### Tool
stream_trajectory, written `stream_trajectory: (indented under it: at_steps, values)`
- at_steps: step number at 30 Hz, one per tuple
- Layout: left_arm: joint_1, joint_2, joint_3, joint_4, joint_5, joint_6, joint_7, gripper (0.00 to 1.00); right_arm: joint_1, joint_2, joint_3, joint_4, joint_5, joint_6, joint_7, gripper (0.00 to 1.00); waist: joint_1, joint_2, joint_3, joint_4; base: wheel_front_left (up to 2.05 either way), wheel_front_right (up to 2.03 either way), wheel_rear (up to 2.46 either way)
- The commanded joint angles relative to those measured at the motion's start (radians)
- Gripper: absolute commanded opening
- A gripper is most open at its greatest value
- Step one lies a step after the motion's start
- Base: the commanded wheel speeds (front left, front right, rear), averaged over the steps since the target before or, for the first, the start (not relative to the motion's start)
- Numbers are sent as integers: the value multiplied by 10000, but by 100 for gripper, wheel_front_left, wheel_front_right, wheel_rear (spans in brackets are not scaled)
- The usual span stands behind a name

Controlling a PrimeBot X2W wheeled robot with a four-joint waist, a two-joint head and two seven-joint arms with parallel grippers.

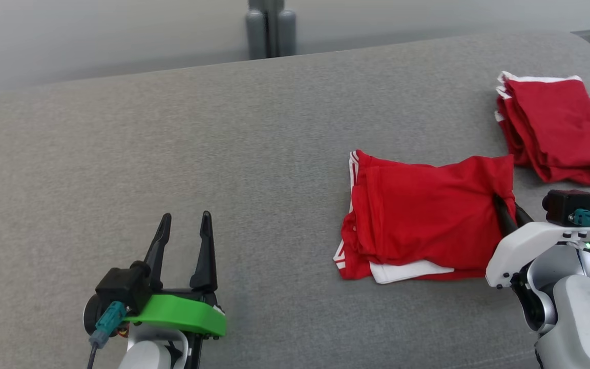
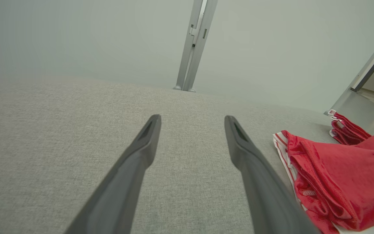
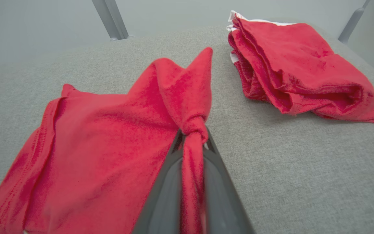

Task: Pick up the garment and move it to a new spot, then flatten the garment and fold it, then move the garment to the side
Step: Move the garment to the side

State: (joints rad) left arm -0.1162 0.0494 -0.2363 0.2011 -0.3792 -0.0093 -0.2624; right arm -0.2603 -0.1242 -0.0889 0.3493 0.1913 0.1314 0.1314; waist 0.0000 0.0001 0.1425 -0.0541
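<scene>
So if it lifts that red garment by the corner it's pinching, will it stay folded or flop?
Probably flop: the garment bunches into a soft peak where the right gripper pinches it. Its loosely stacked layers would likely slide open. It looks thin, so probably light.

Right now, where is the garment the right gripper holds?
In the head view the garment lies on the grey surface at centre-right, its right edge pinched in the right gripper, with a second folded red garment apart beyond it to the right.

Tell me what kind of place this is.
Probably a robot test room: a grey fabric-covered worktop, a bare pale wall with metal posts behind it, and a red garment beside a folded red stack.
</scene>
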Motion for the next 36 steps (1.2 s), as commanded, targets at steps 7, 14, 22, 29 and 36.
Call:
stream_trajectory:
  at_steps: [7,14,22,29,36]
  values:
    - [-388,32,-249,170,136,-81,-28,100,-135,174,-38,-91,27,-15,-145,0,0,-1,402,-1965,0,0,0]
    - [-400,35,-210,231,142,-51,-29,100,-512,109,82,-49,-122,-13,-285,0,0,-1,350,-1519,0,0,0]
    - [-217,34,-184,211,-70,29,-28,100,-1851,-175,-465,214,-416,-13,72,0,0,-1,190,-681,0,0,0]
    - [-118,34,-192,80,-258,145,-28,100,-2970,-1018,-987,592,-965,-15,544,0,0,-1,51,50,0,0,0]
    - [-113,32,-211,-7,-283,143,-28,100,-3590,-2068,-1511,748,-1323,-13,1064,0,0,-1,254,546,0,0,0]
